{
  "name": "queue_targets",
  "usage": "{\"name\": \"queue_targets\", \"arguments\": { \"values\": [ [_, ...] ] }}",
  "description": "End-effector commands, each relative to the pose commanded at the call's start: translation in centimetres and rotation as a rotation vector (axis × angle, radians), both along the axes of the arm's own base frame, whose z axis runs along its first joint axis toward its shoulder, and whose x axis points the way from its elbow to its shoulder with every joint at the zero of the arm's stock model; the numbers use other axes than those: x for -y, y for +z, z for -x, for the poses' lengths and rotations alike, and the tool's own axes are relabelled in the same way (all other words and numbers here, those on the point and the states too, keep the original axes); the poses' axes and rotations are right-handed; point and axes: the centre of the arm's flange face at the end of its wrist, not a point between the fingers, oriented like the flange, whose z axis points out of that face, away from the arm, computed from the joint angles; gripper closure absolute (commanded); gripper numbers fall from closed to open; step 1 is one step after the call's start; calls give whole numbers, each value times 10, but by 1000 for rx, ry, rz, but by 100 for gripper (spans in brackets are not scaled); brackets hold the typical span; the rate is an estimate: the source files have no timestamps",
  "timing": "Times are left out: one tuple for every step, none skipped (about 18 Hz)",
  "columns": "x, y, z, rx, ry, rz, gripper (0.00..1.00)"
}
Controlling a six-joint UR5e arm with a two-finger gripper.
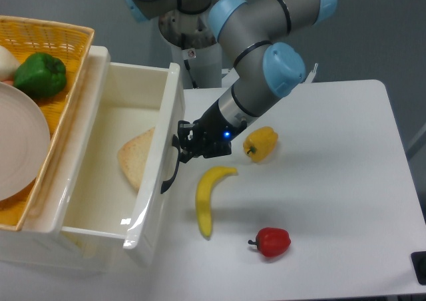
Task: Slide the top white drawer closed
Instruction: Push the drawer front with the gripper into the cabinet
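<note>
The hand (181, 148) sits right against the front of the drawer (154, 156), its dark fingers at the black handle (170, 174); whether they pinch the handle or merely press beside it cannot be told, and how wide they stand is hidden by the hand's own bulk. The drawer lies immediately to the camera-left of the hand, pulled well out of the cabinet, with its front panel running long from far to near across the view and tilted a little. Its travel runs crosswise to that panel, away from the hand toward the basket (63, 41) side, so the push has to go straight leftward through the panel, at an angle to the forearm behind the hand. Inside the drawer, beyond the panel from the hand, lies a slice of bread (133, 161). On the bench (333, 181), the banana (206, 198) lies just below the hand, the yellow pepper (261, 143) behind it to the right, and the red pepper (271, 241) farther off toward the camera.
</note>
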Motion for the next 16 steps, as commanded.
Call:
{"name": "queue_targets", "arguments": {
  "values": [
    [-1, 0, -2, 3, 4, 4, 90],
    [-5, 0, -7, 4, -2, 8, 90],
    [-6, 0, -9, 3, -3, 10, 90],
    [-8, -1, -11, 4, -7, 14, 90],
    [-11, -1, -16, 3, -16, 13, 90],
    [-12, 0, -18, 5, -13, 15, 90],
    [-14, 1, -20, 6, -11, 19, 90],
    [-18, 2, -26, 7, -15, 23, 90],
    [-20, 3, -29, 6, -16, 24, 90],
    [-22, 4, -31, 7, -17, 25, 90],
    [-24, 5, -35, 7, -21, 27, 90],
    [-27, 5, -40, 9, -24, 29, 90],
    [-29, 5, -42, 11, -23, 32, 90],
    [-31, 5, -46, 12, -27, 35, 90],
    [-35, 6, -52, 10, -36, 36, 90],
    [-36, 5, -55, 12, -38, 38, 90]
  ]
}}
